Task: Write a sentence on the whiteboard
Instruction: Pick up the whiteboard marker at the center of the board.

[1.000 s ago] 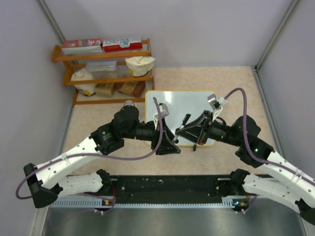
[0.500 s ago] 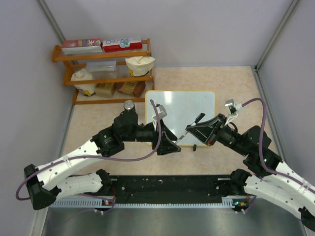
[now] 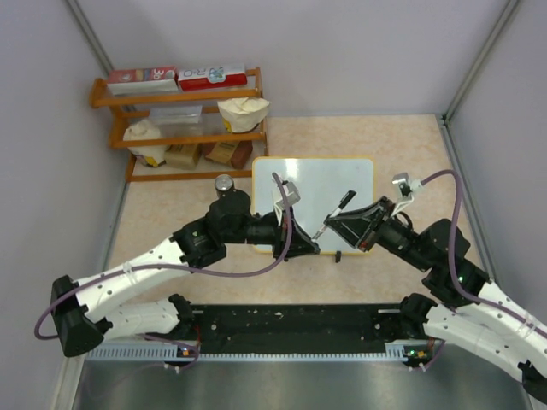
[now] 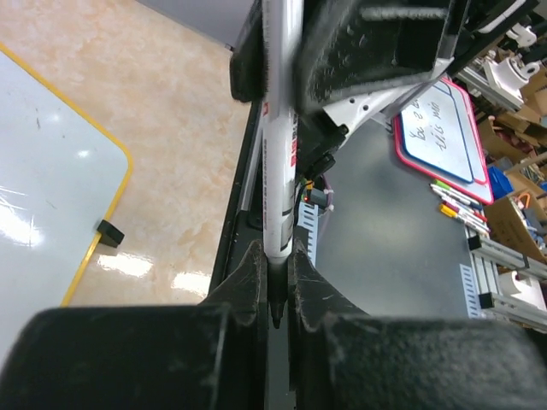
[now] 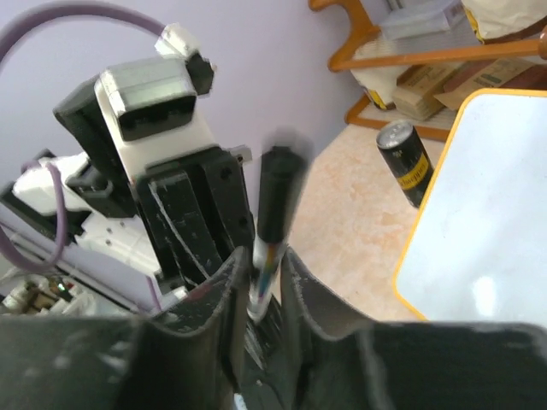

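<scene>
The whiteboard [image 3: 313, 184] lies flat on the table with a yellow frame and a glossy white face; the sentence is out of view, and the face that shows is bare. A white-barrelled marker [image 3: 335, 213] hangs above its near edge, slanting between both grippers. My left gripper [image 3: 309, 243] is shut on the marker [image 4: 278, 154] at its bare black nib end, jaws [image 4: 275, 290] pressed on both sides. My right gripper [image 5: 263, 265] stands slightly open around the other end of the marker [image 5: 275, 196], with a gap on one side.
A wooden shelf [image 3: 179, 120] with boxes and bags stands at the back left. A black cylinder with a yellow label [image 5: 403, 162] stands left of the board. A black clip foot [image 4: 107, 232] sits on the board's near edge. Off the table lie a red-framed board [image 4: 440, 120] and loose markers.
My left gripper slid right and shut on the marker's nib end. My right gripper first drew back to the right with the marker, and its jaws have now loosened.
</scene>
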Motion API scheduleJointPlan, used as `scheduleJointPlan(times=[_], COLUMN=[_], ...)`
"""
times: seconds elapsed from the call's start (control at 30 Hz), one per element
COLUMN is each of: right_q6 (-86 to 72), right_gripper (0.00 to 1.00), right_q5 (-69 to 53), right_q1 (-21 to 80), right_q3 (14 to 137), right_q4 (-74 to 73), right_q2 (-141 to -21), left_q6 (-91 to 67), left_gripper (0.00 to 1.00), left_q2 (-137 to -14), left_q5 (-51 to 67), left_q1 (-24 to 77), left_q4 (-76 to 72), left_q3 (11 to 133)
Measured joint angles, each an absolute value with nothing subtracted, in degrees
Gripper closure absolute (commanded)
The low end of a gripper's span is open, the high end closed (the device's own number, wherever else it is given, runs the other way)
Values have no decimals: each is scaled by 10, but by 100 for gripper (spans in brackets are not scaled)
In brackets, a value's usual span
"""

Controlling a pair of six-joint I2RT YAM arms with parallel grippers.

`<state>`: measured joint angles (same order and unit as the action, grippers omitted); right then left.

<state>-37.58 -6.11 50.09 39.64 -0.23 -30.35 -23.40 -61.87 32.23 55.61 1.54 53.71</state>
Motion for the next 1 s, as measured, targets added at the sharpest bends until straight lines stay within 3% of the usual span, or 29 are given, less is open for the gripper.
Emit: scheduleJointPlan(times=[0.03, 0.13, 0.23, 0.37, 0.47, 0.7, 0.77, 1.0], right_q6=[-376, -365, -352, -330, -320, -325, -329, -348], right_gripper=[33, 1, 1, 2, 9, 40, 41, 65], right_q5=[-61, -76, -89, -127, -157, -223, -234, -244], right_q1=[501, 501, 501, 501, 501, 501, 501, 501], right_q3=[397, 397, 399, 419, 432, 433, 433, 431], right_q4=[-3, -34, -65, -104, -107, -65, -52, -14], right_q2=[-304, -304, -303, -307, -307, -317, -326, -346], left_q6=[-233, -232, -222, -203, -192, -183, -183, -183], left_gripper=[100, 100, 100, 100, 100, 100, 100, 100], left_q2=[-617, -604, -583, -570, -570, -575, -580, -593], left_q5=[323, 313, 306, 311, 327, 377, 389, 412], left_q1=[556, 553, 550, 550, 550, 550, 550, 550], left_q4=[16, 18, 34, 79, 103, 117, 117, 117], left_q3=[537, 536, 537, 545, 554, 566, 569, 572])
